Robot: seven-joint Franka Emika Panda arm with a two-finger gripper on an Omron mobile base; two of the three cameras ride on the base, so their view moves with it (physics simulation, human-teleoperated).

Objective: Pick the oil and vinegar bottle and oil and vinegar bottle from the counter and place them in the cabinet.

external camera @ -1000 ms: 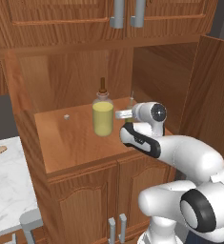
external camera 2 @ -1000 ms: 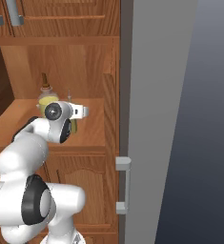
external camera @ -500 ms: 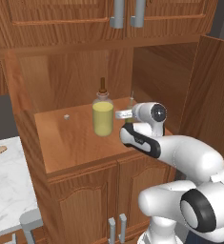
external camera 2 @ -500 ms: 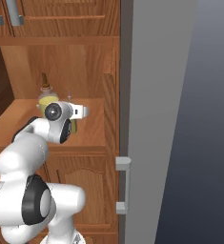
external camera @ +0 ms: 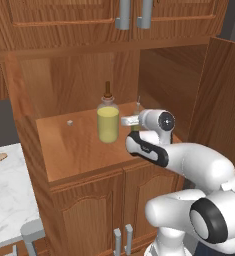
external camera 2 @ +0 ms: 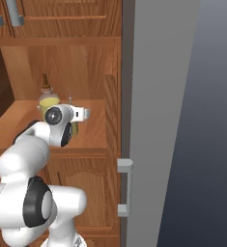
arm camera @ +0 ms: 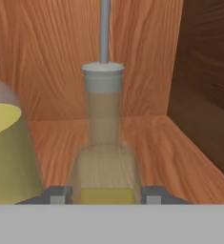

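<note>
We hold the slim olive-green spouted bottle (arm camera: 104, 143) upright in our closed pincer (arm camera: 106, 194) – beside the squat clear yellow-filled bottle (external camera: 108, 121) – for standing on the reddish-brown wooden cabinet's shelf (external camera: 76, 150).

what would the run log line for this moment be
phase: placing second bottle | gripper: shut on slim bottle | slim bottle: over cabinet shelf | round bottle: standing on shelf, beside slim bottle
</note>
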